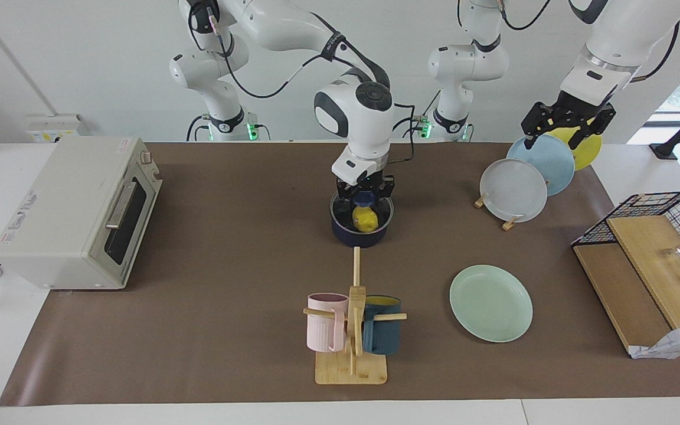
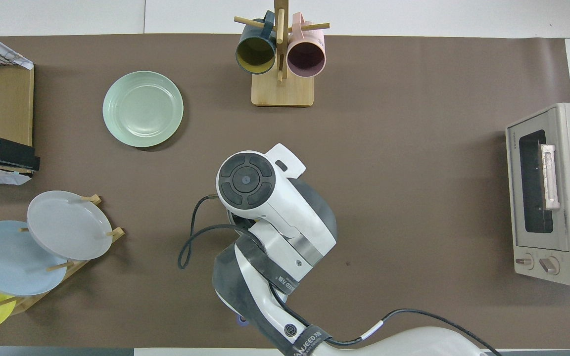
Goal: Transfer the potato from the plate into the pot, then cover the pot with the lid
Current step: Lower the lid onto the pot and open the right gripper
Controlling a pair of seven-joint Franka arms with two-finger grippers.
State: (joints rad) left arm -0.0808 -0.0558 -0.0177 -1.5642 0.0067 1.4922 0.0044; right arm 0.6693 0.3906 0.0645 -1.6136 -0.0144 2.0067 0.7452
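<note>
so the right tool (image 1: pixel 364 196) sits right on top of the pot (image 1: pixel 361 231), clamped on the blue knob of the lid (image 1: pixel 362 208) with the potato (image 1: pixel 366 219) inside, plate (image 1: pixel 490 303) bare nearby, left tool (image 1: pixel 568 127) waiting open over the plate rack (image 1: pixel 508 224).

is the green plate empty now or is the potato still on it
Empty: the plate shows only bare green surface. The potato sits in the pot, under the right gripper.
</note>
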